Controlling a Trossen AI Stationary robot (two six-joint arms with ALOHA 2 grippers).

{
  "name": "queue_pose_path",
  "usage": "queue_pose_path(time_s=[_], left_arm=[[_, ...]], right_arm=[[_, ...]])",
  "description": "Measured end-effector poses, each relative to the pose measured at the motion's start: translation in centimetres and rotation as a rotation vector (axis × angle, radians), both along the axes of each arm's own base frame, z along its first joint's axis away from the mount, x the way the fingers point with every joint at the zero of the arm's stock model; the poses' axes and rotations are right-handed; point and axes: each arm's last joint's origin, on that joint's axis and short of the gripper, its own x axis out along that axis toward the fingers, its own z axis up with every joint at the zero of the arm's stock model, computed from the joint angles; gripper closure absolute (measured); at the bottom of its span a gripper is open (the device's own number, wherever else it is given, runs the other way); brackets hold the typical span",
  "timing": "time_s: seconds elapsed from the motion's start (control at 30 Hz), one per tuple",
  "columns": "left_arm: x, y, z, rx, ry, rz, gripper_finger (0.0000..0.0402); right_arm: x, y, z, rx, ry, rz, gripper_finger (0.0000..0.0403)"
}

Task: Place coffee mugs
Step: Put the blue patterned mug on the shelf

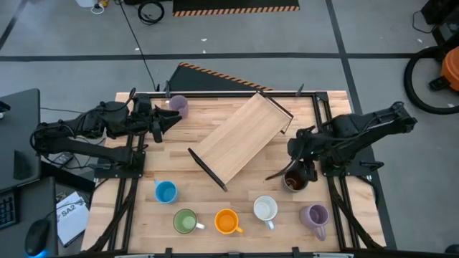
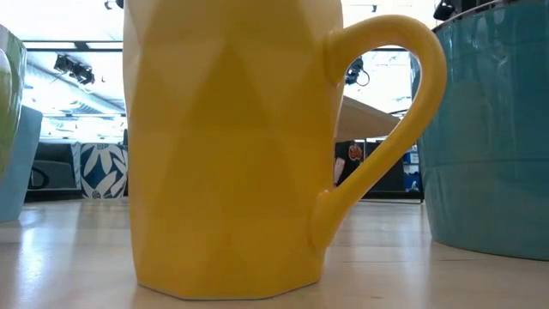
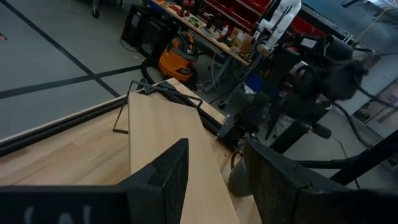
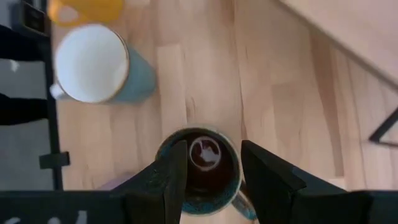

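Five mugs are lined along the table's (image 1: 215, 115) 6 o'clock edge; the dark mug (image 1: 293, 182) is well below the right gripper's (image 1: 295, 174) open fingers, the left gripper (image 1: 166, 120) held open near 10 o'clock.

Wooden table (image 1: 143, 208) — tilted wooden rack (image 1: 240, 138) mid-table, seven mugs (image 1: 226, 221) around it.

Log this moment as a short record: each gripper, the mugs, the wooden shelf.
left gripper: open, empty, near the lilac mug at the table's far side
right gripper: open, above the dark mug
front row: blue mug, green mug, orange mug, white mug, second lilac mug
wooden shelf: mid-table, holds no mugs
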Motion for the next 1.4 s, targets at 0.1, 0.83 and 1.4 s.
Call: queue_pose_path(time_s=[0.1, 0.83, 1.4], left_arm=[[0.0, 0.0, -0.2, 0.000, 0.018, 0.000, 0.0242], [-0.2, 0.1, -0.6, 0.009, 0.067, 0.040, 0.0242], [-0.2, 0.1, -0.7, 0.032, 0.084, 0.035, 0.0242]], right_arm=[[0.6, 0.5, -0.8, -0.004, 0.068, -0.047, 0.0245], [1.8, 5.6, -4.3, -0.065, 0.260, -0.114, 0.0245], [5.5, 6.2, -7.8, 0.029, 0.369, -0.504, 0.0202]])
